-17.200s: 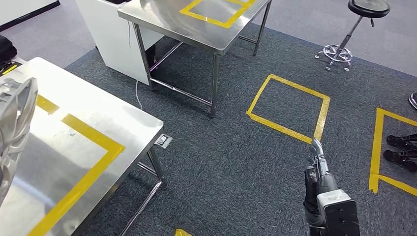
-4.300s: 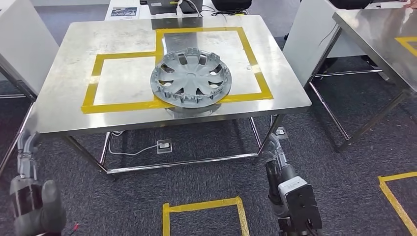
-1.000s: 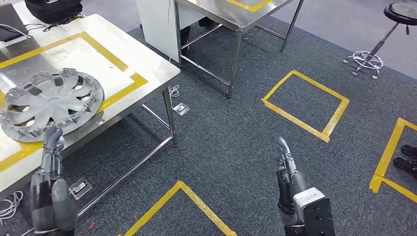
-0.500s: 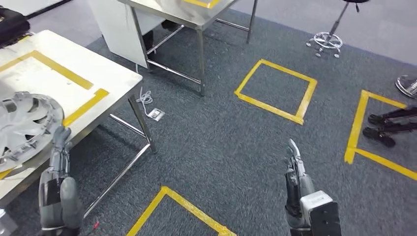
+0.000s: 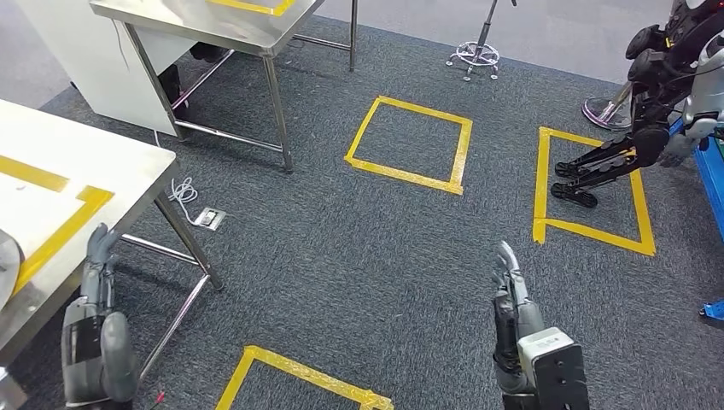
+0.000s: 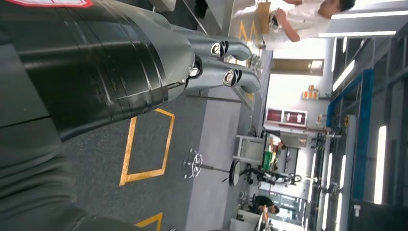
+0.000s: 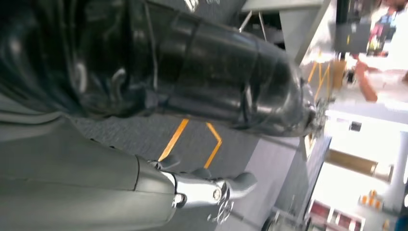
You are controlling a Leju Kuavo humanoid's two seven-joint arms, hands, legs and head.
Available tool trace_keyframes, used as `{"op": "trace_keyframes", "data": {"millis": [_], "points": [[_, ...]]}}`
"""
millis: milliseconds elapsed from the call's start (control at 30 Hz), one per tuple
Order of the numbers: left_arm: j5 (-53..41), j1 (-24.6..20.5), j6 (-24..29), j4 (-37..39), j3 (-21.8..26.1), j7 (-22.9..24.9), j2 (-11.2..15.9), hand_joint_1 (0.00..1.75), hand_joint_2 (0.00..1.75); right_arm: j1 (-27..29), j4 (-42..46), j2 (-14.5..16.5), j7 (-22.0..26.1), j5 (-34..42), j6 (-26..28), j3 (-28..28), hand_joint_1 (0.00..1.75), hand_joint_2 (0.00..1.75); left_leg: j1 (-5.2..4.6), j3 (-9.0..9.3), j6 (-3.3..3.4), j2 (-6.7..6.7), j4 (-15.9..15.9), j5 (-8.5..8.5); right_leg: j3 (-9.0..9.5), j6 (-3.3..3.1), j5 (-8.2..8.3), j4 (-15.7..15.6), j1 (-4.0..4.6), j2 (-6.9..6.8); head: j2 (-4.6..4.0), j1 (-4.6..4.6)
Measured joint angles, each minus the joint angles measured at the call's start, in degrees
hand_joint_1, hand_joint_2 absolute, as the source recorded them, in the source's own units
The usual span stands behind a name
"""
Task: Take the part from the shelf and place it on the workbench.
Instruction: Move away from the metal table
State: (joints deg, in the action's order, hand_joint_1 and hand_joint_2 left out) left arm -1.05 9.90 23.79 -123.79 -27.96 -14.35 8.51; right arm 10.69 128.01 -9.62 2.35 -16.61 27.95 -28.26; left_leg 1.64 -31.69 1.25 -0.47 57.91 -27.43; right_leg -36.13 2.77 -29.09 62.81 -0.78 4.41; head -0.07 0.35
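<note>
Your left hand [image 5: 101,256] at 8 o'clock and right hand [image 5: 509,278] at 5 hang slack-fingered, holding nothing, because you're walking.

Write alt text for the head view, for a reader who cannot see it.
Both robot hands hang empty over grey carpet, the left hand beside a steel workbench, the right hand over open floor. Yellow tape squares mark the carpet; another robot stands far right.

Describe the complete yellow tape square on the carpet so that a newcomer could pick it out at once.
Start at the steel table at the top of the head view. The tape square lies on the carpet just right of its legs. Unlike the tape outline further right, nothing stands in it.
</note>
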Motion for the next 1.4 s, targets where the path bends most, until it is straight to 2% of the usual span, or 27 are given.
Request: {"op": "trace_keyframes", "data": {"millis": [33, 100, 167, 200, 267, 300, 333, 400, 433, 500, 567, 633, 667, 700, 733, 800, 867, 933, 967, 1000, 1100, 1167, 1200, 1233, 1300, 1333, 1400], "points": [[0.0, 0.06, 0.0, 0.01, -0.01, 0.02, -0.01, 0.0, 0.0, 0.02, 0.03, 0.0, -0.04, -0.03, 0.02, 0.1, 0.0, 0.0, -0.21, 0.02, 0.17, 0.75, 0.0, -0.11, -1.99, 0.1, -1.92, 3.85, 0.1, -2.06, 0.0, 0.52], [0.0, 0.16, 0.02, 0.06, -0.01, 0.1, -0.01, 0.0, 0.0, 0.11, 0.03, 0.0, -0.12, -0.04, 0.03, 0.17, 0.0, 0.0, -0.68, 0.02, 0.43, 2.36, 0.01, -0.32, -5.77, 0.12, -4.83, 11.06, 0.09, -3.86, 0.0, 1.06], [0.0, 0.16, 0.03, 0.13, -0.02, 0.15, -0.01, 0.0, 0.0, 0.25, 0.02, 0.0, -0.14, -0.05, 0.03, 0.24, 0.0, 0.0, -1.08, 0.13, 0.62, 3.89, 0.02, -0.53, -6.31, -0.28, -4.14, 12.03, 0.23, -4.18, 0.0, 1.35], [0.0, 0.14, 0.03, 0.14, -0.02, 0.17, -0.01, 0.0, 0.0, 0.33, 0.02, 0.0, -0.14, -0.07, 0.03, 0.34, 0.0, 0.0, -1.3, 0.27, 0.68, 4.69, 0.01, -0.66, -4.67, -0.75, -2.33, 8.92, 0.45, -4.41, 0.0, 1.53], [-0.03, 0.1, 0.03, 0.15, -0.02, 0.24, -0.02, 0.0, 0.0, 0.41, 0.16, 0.0, -0.14, -0.17, 0.07, 0.58, 0.0, 0.0, -1.71, 0.6, 0.63, 5.99, 0.04, -0.95, -0.17, -2.14, 0.94, 0.48, 1.26, -6.77, 0.0, 1.69], [-0.06, 0.08, 0.03, 0.15, -0.02, 0.26, -0.02, 0.0, 0.0, 0.41, 0.25, 0.01, -0.13, -0.25, 0.11, 0.69, 0.0, 0.0, -1.84, 0.75, 0.52, 6.54, 0.02, -1.09, 1.66, -2.76, 2.02, -2.99, 1.69, -7.9, 0.0, 1.68], [-0.1, 0.07, 0.03, 0.16, -0.02, 0.31, -0.02, 0.0, 0.0, 0.43, 0.36, 0.02, -0.13, -0.32, 0.15, 0.75, 0.0, 0.0, -1.86, 0.87, 0.32, 7.06, 0.0, -1.21, 2.26, -3.2, 2.18, -4.35, 2.02, -8.54, 0.0, 1.67], [-0.15, -0.03, 0.03, 0.19, -0.03, 0.39, -0.02, 0.0, 0.0, 0.6, 0.53, 0.04, -0.12, -0.4, 0.21, 0.92, 0.0, 0.0, -1.78, 1.25, -0.11, 8.2, -0.42, -1.32, 2.17, -3.55, 2.19, -4.83, 2.22, -7.43, 0.0, 1.86], [-0.16, -0.16, 0.03, 0.21, -0.04, 0.43, -0.02, 0.0, 0.0, 0.76, 0.64, 0.05, -0.12, -0.43, 0.23, 1.01, 0.0, 0.0, -1.76, 1.31, -0.37, 8.11, -0.38, -1.47, 2.66, -3.72, 2.55, -5.46, 2.06, -6.66, 0.0, 1.99], [-0.22, -0.36, 0.03, 0.23, -0.06, 0.43, 0.01, 0.0, 0.0, 0.82, 0.78, 0.08, -0.13, -0.45, 0.25, 1.1, 0.0, 0.0, -1.64, 0.59, -0.81, 5.32, 1.6, -2.84, 3.91, -3.95, 3.33, -6.81, 1.57, -5.33, 0.0, 1.85], [-0.27, -0.31, 0.03, 0.28, -0.13, 0.45, 0.02, 0.0, 0.0, 0.72, 0.8, 0.11, -0.15, -0.46, 0.25, 1.12, 0.0, 0.0, -1.35, -2.37, -1.15, 1.75, 8.17, -6.03, 4.53, -4.17, 3.77, -7.3, 1.24, -3.95, 0.0, 1.15], [-0.27, -0.2, 0.04, 0.37, -0.2, 0.53, 0.05, 0.0, 0.0, 0.74, 0.79, 0.13, -0.19, -0.46, 0.25, 1.13, 0.0, 0.0, -1.16, -6.1, -1.44, 0.68, 15.13, -8.27, 4.51, -4.28, 3.74, -7.08, 1.17, -2.25, 0.0, 0.46], [-0.27, -0.18, 0.05, 0.39, -0.21, 0.56, 0.07, 0.0, 0.0, 0.76, 0.79, 0.13, -0.21, -0.46, 0.25, 1.13, 0.0, 0.0, -1.06, -7.04, -1.53, 0.56, 16.2, -7.87, 4.56, -4.21, 3.6, -6.93, 1.12, -1.33, 0.0, 0.24], [-0.28, -0.19, 0.05, 0.41, -0.21, 0.6, 0.08, 0.0, 0.0, 0.77, 0.79, 0.13, -0.22, -0.46, 0.25, 1.13, 0.0, 0.0, -0.94, -7.04, -1.6, 0.48, 15.32, -6.52, 4.63, -4.09, 3.46, -6.77, 1.06, -0.47, 0.0, 0.05], [-0.29, -0.21, 0.05, 0.41, -0.21, 0.62, 0.08, 0.0, 0.0, 0.78, 0.79, 0.13, -0.23, -0.46, 0.25, 1.13, 0.0, 0.0, -0.73, -5.88, -1.67, 0.12, 12.05, -4.16, 4.71, -3.87, 3.23, -6.49, 0.95, 0.44, 0.0, -0.15], [-0.3, -0.28, 0.05, 0.43, -0.22, 0.65, 0.08, 0.0, 0.0, 0.77, 0.79, 0.13, -0.25, -0.46, 0.25, 1.14, 0.0, 0.0, -0.21, -2.87, -1.9, -2.33, 4.8, -0.95, 4.56, -3.28, 2.63, -5.66, 0.82, 2.02, 0.0, -0.53], [-0.31, -0.3, 0.05, 0.43, -0.3, 0.68, 0.08, 0.0, 0.0, 0.77, 0.8, 0.14, -0.28, -0.46, 0.25, 1.22, 0.0, 0.0, -0.02, -1.06, -1.76, -3.97, 1.11, -0.33, 3.7, -2.49, 2.34, -4.86, 0.61, 3.52, 0.0, -0.73], [-0.32, -0.38, 0.06, 0.42, -0.37, 0.7, 0.09, 0.0, 0.0, 0.88, 0.82, 0.16, -0.3, -0.46, 0.24, 1.32, 0.0, 0.0, -0.15, -0.74, -1.21, -3.0, 0.73, -0.33, 2.68, -1.81, 2.48, -4.61, 0.27, 4.82, 0.0, -0.68], [-0.34, -0.51, 0.07, 0.42, -0.4, 0.7, 0.09, 0.0, 0.0, 0.98, 0.83, 0.16, -0.32, -0.46, 0.23, 1.38, 0.0, 0.0, -0.15, -0.67, -0.94, -2.35, 0.63, -0.26, 2.29, -1.55, 2.39, -4.3, 0.25, 4.42, 0.0, -0.59], [-0.36, -0.59, 0.09, 0.42, -0.43, 0.72, 0.08, 0.0, 0.0, 1.0, 0.86, 0.16, -0.33, -0.47, 0.22, 1.45, 0.0, 0.0, -0.14, -0.51, -0.64, -1.69, 0.5, -0.24, 1.66, -1.34, 1.97, -3.3, 0.36, 3.0, 0.0, -0.29], [-0.45, -0.6, 0.16, 0.41, -0.48, 0.82, 0.04, 0.0, 0.0, 0.83, 0.95, 0.15, -0.4, -0.44, 0.16, 1.59, 0.0, 0.0, -0.46, -0.21, 0.17, 0.43, 0.33, -0.47, -2.68, -0.89, -1.61, 5.0, 0.55, -2.9, 0.0, 0.95], [-0.48, -0.57, 0.18, 0.43, -0.48, 0.88, 0.05, 0.0, 0.0, 0.84, 0.93, 0.15, -0.49, -0.39, 0.07, 1.6, 0.0, 0.0, -0.77, -0.17, 0.44, 2.14, 0.34, -0.69, -6.31, -0.82, -3.8, 11.59, 0.39, -3.91, 0.0, 1.27], [-0.48, -0.58, 0.19, 0.44, -0.49, 0.9, 0.05, 0.0, 0.0, 0.86, 0.92, 0.15, -0.53, -0.38, 0.04, 1.61, 0.0, 0.0, -0.88, -0.09, 0.5, 3.01, 0.34, -0.82, -6.76, -0.89, -3.47, 12.26, 0.38, -3.99, 0.0, 1.41], [-0.48, -0.59, 0.19, 0.45, -0.49, 0.92, 0.05, 0.0, 0.0, 0.88, 0.91, 0.15, -0.56, -0.37, 0.01, 1.63, 0.0, 0.0, -1.01, 0.03, 0.53, 4.0, 0.34, -0.97, -6.52, -1.06, -2.5, 11.61, 0.39, -4.14, 0.0, 1.58], [-0.48, -0.62, 0.19, 0.45, -0.51, 0.91, 0.04, 0.0, 0.0, 0.88, 0.91, 0.15, -0.58, -0.37, 0.01, 1.66, 0.0, 0.0, -1.17, 0.39, 0.47, 5.41, 0.34, -1.27, -2.61, -1.69, 1.3, 4.17, 0.65, -5.29, 0.0, 1.86], [-0.48, -0.63, 0.19, 0.45, -0.51, 0.88, 0.03, 0.0, 0.0, 0.85, 0.92, 0.16, -0.58, -0.37, 0.0, 1.68, 0.0, 0.0, -1.3, 0.59, 0.3, 6.04, 0.31, -1.45, -0.61, -2.08, 2.32, 0.39, 1.01, -6.68, 0.0, 1.87], [-0.46, -0.63, 0.19, 0.44, -0.52, 0.79, 0.03, 0.0, 0.0, 0.78, 0.98, 0.17, -0.55, -0.36, -0.01, 1.72, 0.0, 0.0, -1.36, 0.89, -0.14, 7.17, 0.2, -1.73, 1.26, -2.67, 2.61, -3.57, 1.77, -8.36, 0.0, 1.87]]}}
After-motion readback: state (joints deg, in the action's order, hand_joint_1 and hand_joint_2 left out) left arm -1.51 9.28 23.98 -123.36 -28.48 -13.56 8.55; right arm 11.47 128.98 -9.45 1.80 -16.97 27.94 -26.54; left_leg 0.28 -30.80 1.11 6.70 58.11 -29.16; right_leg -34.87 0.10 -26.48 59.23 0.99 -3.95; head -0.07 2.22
